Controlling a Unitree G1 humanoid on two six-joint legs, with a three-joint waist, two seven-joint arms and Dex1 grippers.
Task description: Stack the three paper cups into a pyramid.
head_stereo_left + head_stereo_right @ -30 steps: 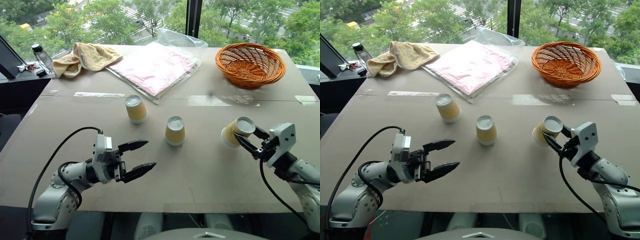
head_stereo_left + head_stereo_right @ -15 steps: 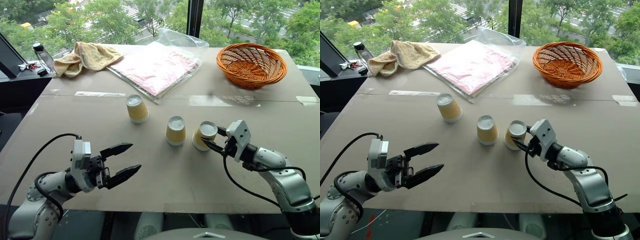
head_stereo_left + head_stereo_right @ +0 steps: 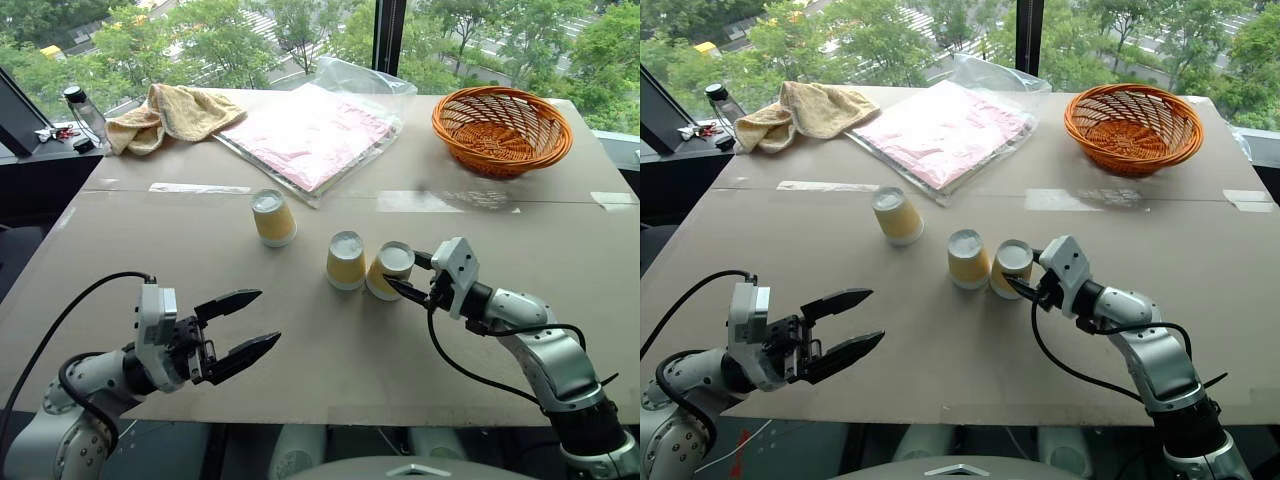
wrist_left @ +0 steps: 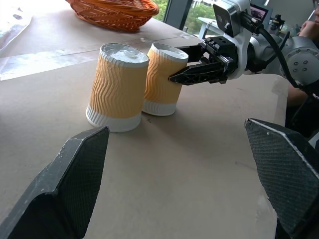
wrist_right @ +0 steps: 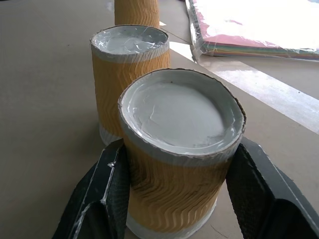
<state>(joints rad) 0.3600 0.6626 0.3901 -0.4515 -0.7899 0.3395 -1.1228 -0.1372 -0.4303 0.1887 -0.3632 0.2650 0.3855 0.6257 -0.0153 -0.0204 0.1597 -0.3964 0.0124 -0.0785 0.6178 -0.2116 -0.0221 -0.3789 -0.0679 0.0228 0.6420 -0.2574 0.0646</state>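
Now right claw point(image 3: 412, 277) clamped on paper cup point(image 3: 388, 270), left claw point(image 3: 248, 322) wide, level.

Between the right gripper's fingers point(image 5: 107, 196), the held cup point(image 5: 182, 149) hides the middle cup's point(image 5: 130, 74) lower side; the far cup point(image 5: 136, 11) beyond is cut off at the edge.

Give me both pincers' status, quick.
Left pincer: open, holding nothing.
Right pincer: closed on the paper cup next to the middle cup.
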